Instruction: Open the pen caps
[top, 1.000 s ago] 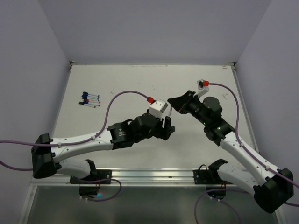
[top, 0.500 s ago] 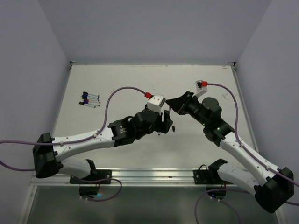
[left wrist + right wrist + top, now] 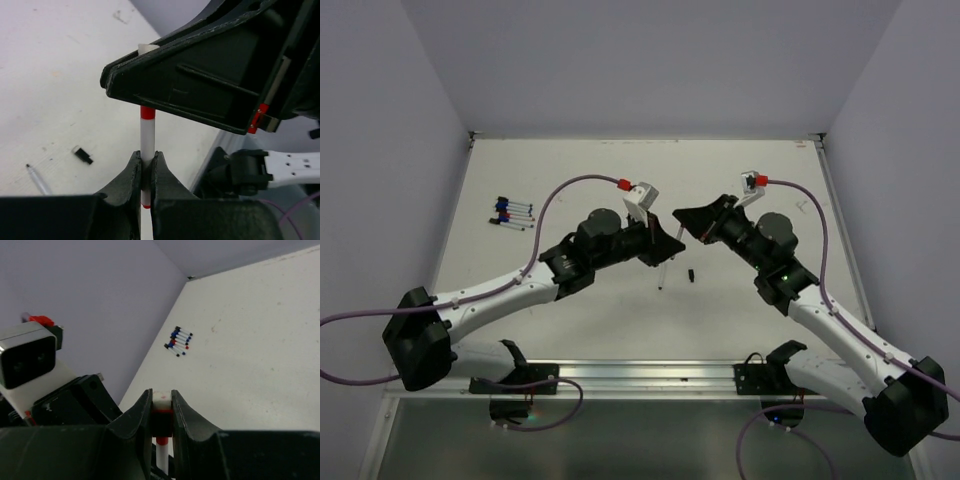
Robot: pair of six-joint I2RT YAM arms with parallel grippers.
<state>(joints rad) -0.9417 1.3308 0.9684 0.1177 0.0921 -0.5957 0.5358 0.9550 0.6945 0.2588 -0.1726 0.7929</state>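
Observation:
A white pen with a red band (image 3: 147,131) hangs upright between both grippers above the table's middle. My left gripper (image 3: 146,156) (image 3: 669,244) is shut on its barrel, and a red tip shows just below the jaws. My right gripper (image 3: 161,396) (image 3: 683,219) is shut on the pen's other end (image 3: 161,401). Which end bears the cap I cannot tell. A small black pen cap (image 3: 691,274) (image 3: 82,155) lies loose on the table. Beside it lies a thin pen (image 3: 663,275) (image 3: 37,179).
Several capped pens (image 3: 512,212) (image 3: 179,340) lie in a row at the table's far left. Purple cables with red connectors (image 3: 623,184) run along both arms. Walls close the table on three sides.
My left gripper has moved slightly towards the right gripper, turned, and shut on the pen held there. The black cap and the thin pen now lie uncovered below.

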